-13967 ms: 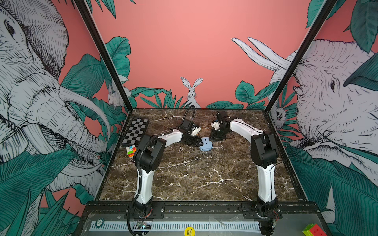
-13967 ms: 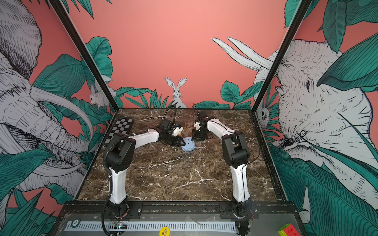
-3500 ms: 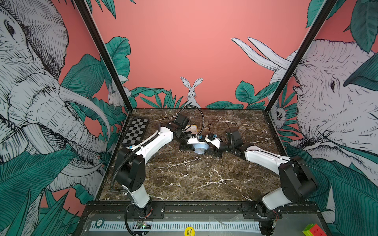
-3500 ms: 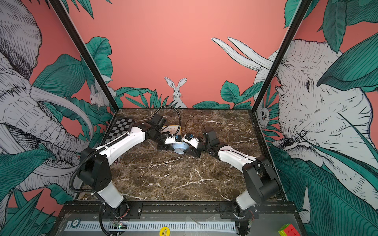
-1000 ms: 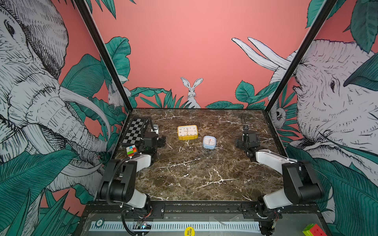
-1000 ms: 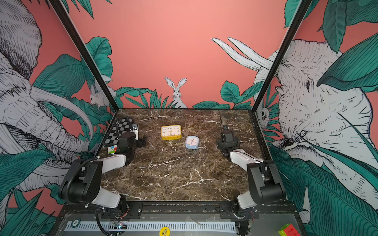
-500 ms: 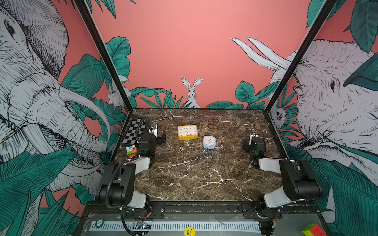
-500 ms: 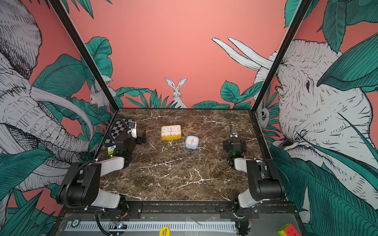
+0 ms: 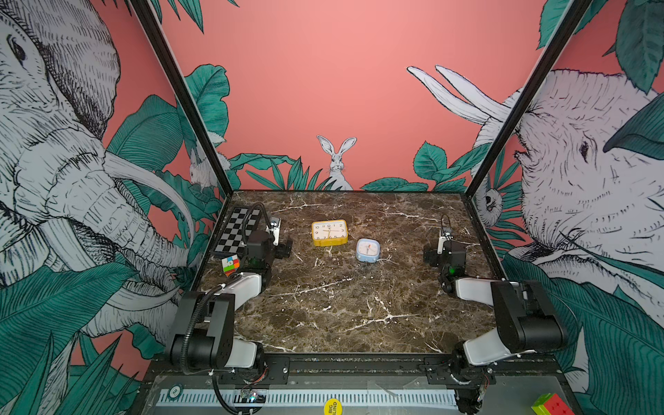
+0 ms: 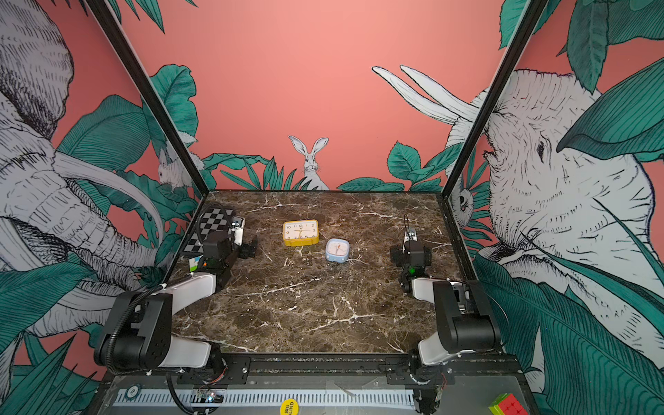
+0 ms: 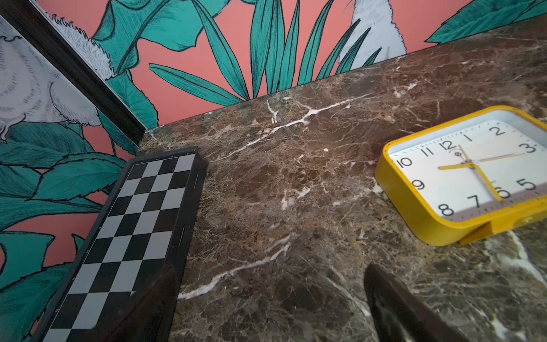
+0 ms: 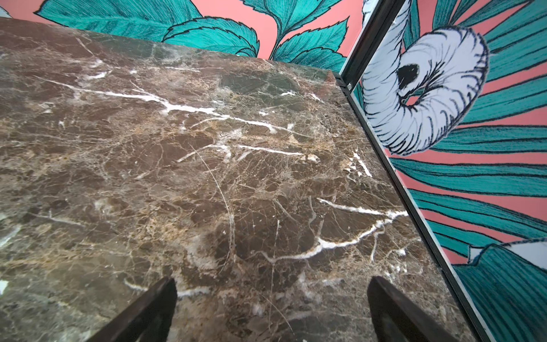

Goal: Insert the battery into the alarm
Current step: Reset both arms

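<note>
While both arms sit low at the table's sides, I see the yellow alarm clock [image 9: 329, 233] and small blue alarm clock [image 9: 368, 250] standing between them, well apart from either. My left gripper [image 11: 266, 284] is spread wide and empty, and the right gripper [image 12: 272, 281] likewise. The left wrist view catches the yellow clock's face and the chessboard [image 11: 133, 222]. The right wrist view shows only the marble table [image 12: 207, 148] and wall.

Marble table [image 9: 341, 316] carries yellow clock [image 9: 329, 233], blue clock [image 9: 368, 250] (smaller), chessboard [image 9: 231, 235], cube [image 9: 230, 264]
</note>
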You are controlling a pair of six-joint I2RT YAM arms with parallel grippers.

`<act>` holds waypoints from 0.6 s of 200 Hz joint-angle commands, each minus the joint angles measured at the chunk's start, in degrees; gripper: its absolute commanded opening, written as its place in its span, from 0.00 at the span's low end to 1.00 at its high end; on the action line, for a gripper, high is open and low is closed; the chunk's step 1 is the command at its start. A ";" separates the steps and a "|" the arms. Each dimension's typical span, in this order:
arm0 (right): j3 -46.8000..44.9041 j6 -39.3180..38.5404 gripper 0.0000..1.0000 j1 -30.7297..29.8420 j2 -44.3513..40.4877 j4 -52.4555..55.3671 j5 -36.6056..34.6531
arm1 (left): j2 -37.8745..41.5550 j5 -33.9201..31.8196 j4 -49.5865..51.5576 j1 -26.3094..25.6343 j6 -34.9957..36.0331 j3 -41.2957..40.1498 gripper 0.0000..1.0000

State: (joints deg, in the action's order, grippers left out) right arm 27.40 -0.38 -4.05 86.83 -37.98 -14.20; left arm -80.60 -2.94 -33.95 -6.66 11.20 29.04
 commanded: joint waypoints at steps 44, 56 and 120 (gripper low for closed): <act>-1.80 0.12 0.99 0.94 -0.65 -4.72 4.01 | -8.62 -0.75 -17.88 2.01 -2.49 -6.41 0.99; -4.80 -0.66 0.98 1.33 1.04 -11.54 6.49 | -8.04 -2.50 -16.42 2.30 -3.56 -5.67 0.99; -4.59 -1.01 0.99 1.36 1.09 -11.43 6.79 | -8.35 -1.98 -15.47 2.52 -3.72 -5.12 0.99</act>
State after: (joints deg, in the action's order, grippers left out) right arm 22.63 -0.84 -2.94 87.81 -46.04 -8.10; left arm -89.89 -5.06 -48.73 -4.64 8.56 22.87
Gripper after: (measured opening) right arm 0.985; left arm 0.995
